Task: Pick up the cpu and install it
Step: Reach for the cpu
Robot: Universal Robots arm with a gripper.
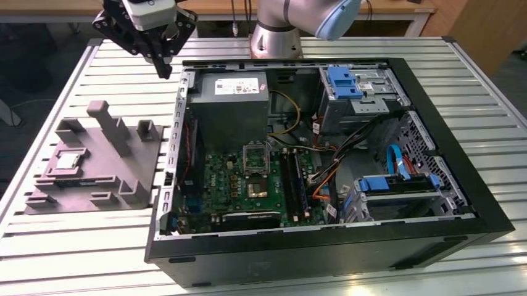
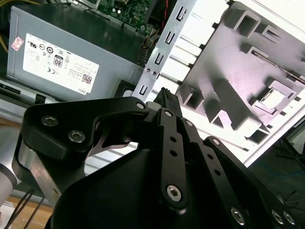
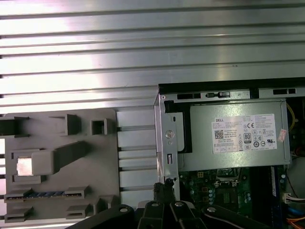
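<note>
Cpu [image 1: 68, 161]: location?
— Seated in a square recess of the tray [image 1: 91, 179], on the worktop [image 1: 82, 246] beside the case [image 1: 329, 240]; untouched.
End effector [image 1: 165, 71]?
— Fingers [image 2: 167, 102] closed together, empty; hovers over the case's tray-side edge, well apart from the cpu.
Handling note?
— Approach stage, by my judgement. Spread fingers before descending, centre over the chip, come straight down, grip edges only; the tray's uprights [image 1: 111, 126] stand near.

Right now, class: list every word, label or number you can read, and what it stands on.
White label on the grey metal box: small print and symbols, too small to quote.
Small sticker on the same box: blurred.
Grey tray: no print seen.
</note>
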